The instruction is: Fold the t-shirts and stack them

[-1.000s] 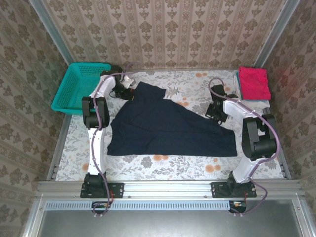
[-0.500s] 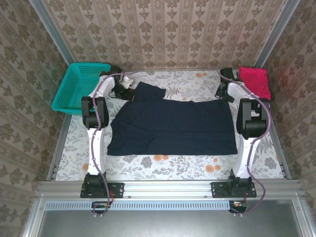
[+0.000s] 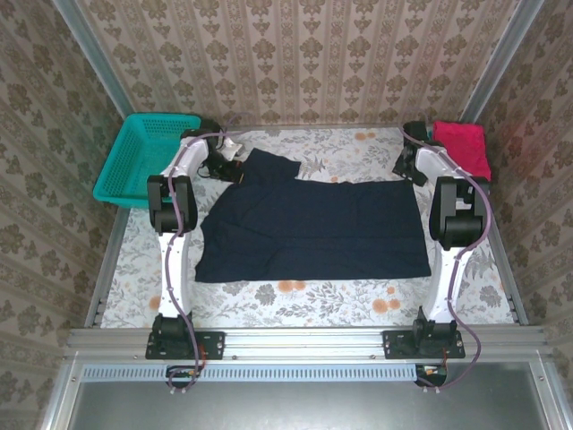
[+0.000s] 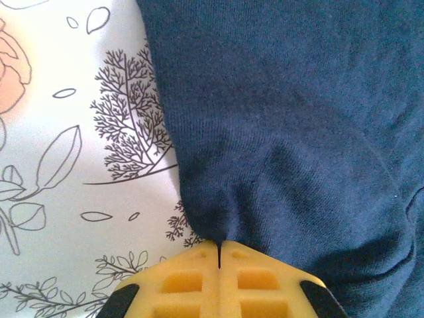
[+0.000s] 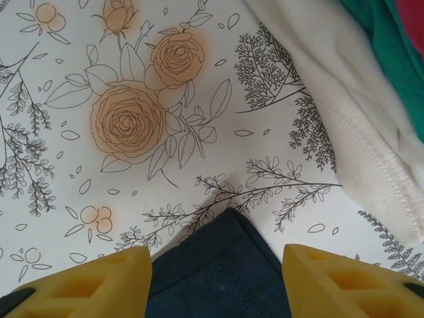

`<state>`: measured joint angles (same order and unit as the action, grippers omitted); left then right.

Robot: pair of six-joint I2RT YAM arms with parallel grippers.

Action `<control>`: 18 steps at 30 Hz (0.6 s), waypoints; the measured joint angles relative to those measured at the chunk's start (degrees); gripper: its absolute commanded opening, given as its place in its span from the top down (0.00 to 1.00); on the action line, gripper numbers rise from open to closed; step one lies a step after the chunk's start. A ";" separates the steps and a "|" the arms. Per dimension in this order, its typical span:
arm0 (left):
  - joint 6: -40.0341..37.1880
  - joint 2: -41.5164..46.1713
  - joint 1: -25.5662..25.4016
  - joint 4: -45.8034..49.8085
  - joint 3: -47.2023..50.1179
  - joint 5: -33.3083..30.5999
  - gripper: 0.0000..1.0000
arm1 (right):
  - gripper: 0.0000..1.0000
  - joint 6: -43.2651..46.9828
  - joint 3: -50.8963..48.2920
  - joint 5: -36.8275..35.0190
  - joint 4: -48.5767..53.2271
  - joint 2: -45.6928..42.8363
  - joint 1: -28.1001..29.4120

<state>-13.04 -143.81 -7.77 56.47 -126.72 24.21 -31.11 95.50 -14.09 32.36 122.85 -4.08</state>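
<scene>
Right gripper [image 5: 217,281] with yellow fingers [image 5: 86,286] spread wide, at bottom edge
Navy t-shirt [image 5: 215,265] corner lies flat between fingers, pointing up, touching neither
Floral tablecloth [image 5: 132,119] beneath: orange roses, line-drawn leaves
White t-shirt [image 5: 344,112] at upper right, stitched hem visible, near navy corner but apart
Green cloth [image 5: 384,46] over white; magenta t-shirt [image 5: 414,10] sliver in top corner

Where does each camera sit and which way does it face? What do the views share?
Top external: above and behind the arm bases, facing down on the flowered table; both arms, left gripper and right gripper show.
Left wrist: on the left arm, facing down at the dark navy cloth t-shirt; its shut yellow fingers pinch the edge.
Right wrist: on the right arm, facing down at that shirt's corner and a white cloth shirt; open yellow fingers show.
Shared: all three show the navy t-shirt.
</scene>
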 measured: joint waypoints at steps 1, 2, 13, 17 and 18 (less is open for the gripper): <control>0.00 0.00 0.00 -0.07 0.00 0.00 1.00 | 0.50 -0.35 0.61 0.26 0.11 0.46 0.00; 0.00 0.00 0.00 -0.15 0.00 0.00 1.00 | 0.51 -0.79 1.57 0.61 0.33 1.14 0.00; 0.00 0.00 0.00 -0.42 0.02 0.02 1.00 | 0.54 -3.82 9.09 2.58 5.46 7.82 -0.13; 0.00 0.00 0.00 -0.50 0.11 0.04 1.00 | 0.54 -4.13 9.60 2.78 6.95 8.11 -0.33; 0.00 0.00 0.00 -0.57 0.11 0.04 1.00 | 0.54 -4.28 9.79 2.86 7.32 8.17 -0.42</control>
<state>-13.04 -143.81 -7.77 55.90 -126.61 24.25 -35.40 105.30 -11.22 39.68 131.02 -4.49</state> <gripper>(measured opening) 0.056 0.464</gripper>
